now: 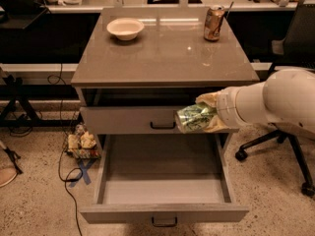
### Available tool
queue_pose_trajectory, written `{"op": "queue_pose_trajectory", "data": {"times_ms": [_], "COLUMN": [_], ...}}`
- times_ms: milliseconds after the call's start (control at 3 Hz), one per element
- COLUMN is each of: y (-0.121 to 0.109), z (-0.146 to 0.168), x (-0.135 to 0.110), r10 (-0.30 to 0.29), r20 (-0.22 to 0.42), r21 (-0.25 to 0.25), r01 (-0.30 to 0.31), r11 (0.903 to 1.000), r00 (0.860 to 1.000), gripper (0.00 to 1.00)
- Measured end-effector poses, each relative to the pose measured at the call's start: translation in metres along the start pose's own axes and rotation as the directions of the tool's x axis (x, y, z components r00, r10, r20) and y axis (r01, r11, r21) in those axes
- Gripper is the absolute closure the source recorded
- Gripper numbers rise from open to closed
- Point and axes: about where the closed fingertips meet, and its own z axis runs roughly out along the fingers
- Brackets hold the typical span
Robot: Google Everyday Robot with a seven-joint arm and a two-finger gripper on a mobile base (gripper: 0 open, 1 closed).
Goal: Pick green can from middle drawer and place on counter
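Camera view: gripper [205,116] clamped on green can [191,118], out of the open middle drawer [162,183], below counter [162,53] level; pick judged done, placing left.

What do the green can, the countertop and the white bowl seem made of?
Small shiny green can, held sideways in the gripper before the upper drawer front: likely thin metal, glinting. Glossy grey-brown counter: polished laminate or stone, reflecting lights. Pale round bowl: matte, perhaps paper or ceramic.
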Motion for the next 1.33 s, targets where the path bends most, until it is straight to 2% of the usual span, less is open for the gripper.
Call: {"op": "queue_pose_trajectory", "data": {"times_ms": [333, 667, 1000, 1333], "y": [0.000, -0.035, -0.084, -0.122], "z": [0.000, -0.018, -0.049, -0.058], "x": [0.000, 0.007, 0.020, 0.043], "r10": [0.000, 0.069, 0.151, 0.266], "r20": [0.000, 0.023, 0.023, 0.025], "r21": [0.000, 0.116, 0.206, 0.210], "r01": [0.000, -0.071, -0.153, -0.265], "r11": [1.0000, 0.9907, 0.9665, 0.9411], "r00": [1.000, 0.997, 0.988, 0.964], "gripper": [1.00, 1.00, 1.00, 1.00]}}
